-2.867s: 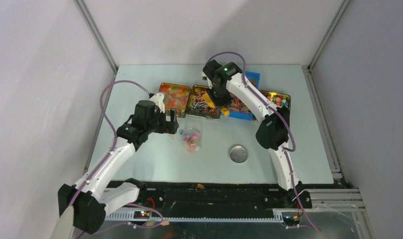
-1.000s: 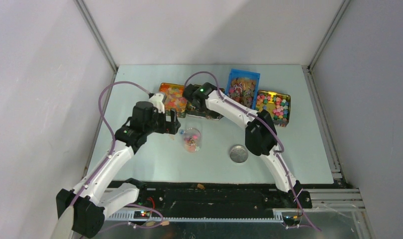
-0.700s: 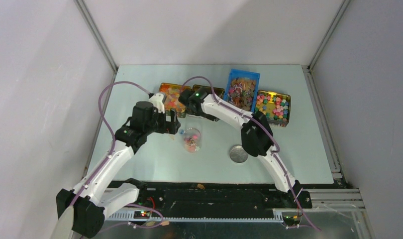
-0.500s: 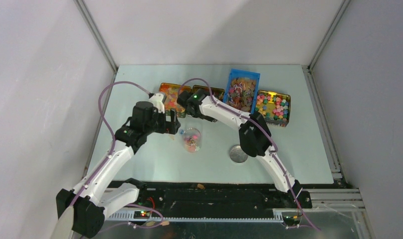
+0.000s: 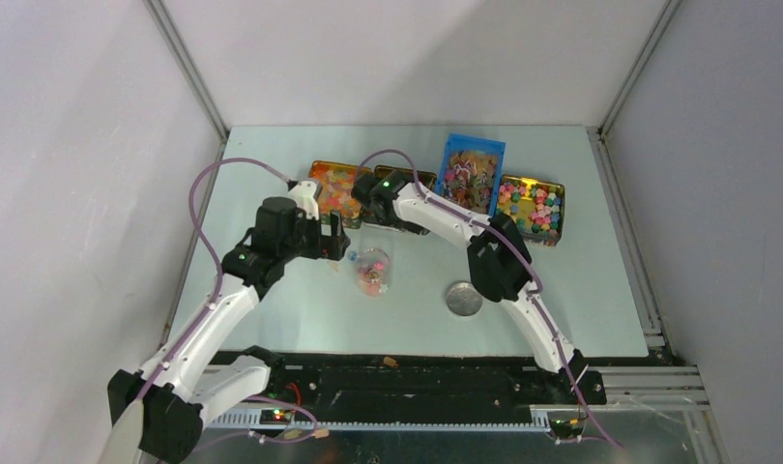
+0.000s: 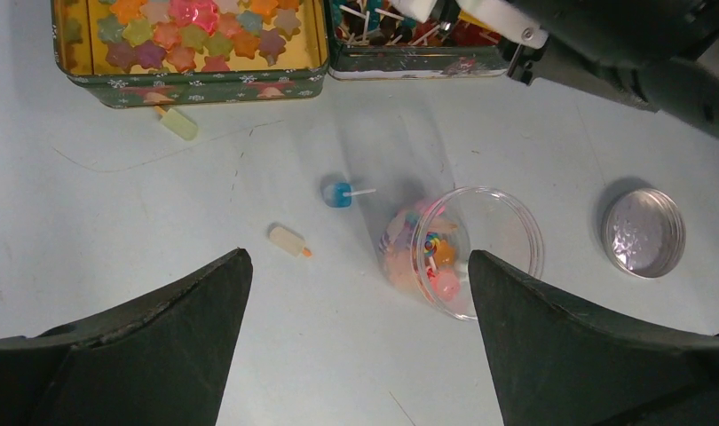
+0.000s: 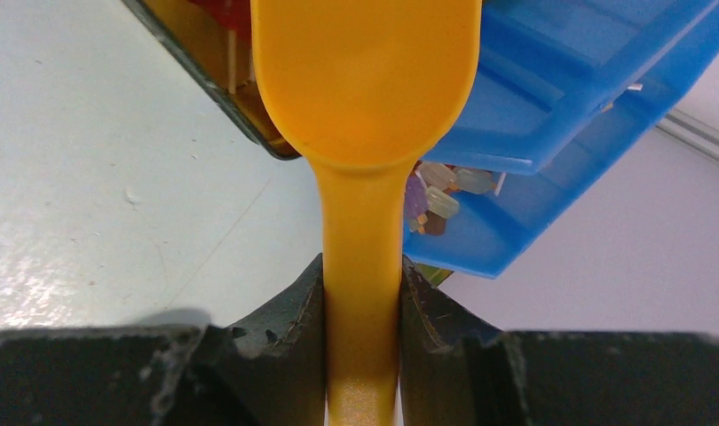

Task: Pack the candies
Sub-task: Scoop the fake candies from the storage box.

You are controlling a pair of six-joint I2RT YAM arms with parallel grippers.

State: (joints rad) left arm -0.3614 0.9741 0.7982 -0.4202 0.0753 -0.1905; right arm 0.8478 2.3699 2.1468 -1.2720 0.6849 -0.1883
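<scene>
The candies fill a row of containers at the back: star jellies in a tin, lollipops in a second tin, and mixed pieces in a blue tray and a right-hand tin. A clear cup holding some candies stands in front of the tins. My left gripper hangs open above the table just left of the cup, holding nothing. My right gripper is shut on the handle of the orange scoop, whose bowl hovers at the lollipop tin's edge beside the blue tray. I see no candy on the scoop.
Three loose sweets lie on the table: a blue lollipop, a pale piece and a yellow-green piece. The round silver lid rests right of the cup. My right wrist hides much of the lollipop tin from above.
My right arm has swung left and turned the scoop, which is still at the lollipop tin's edge. The left arm and the cup have not moved.
</scene>
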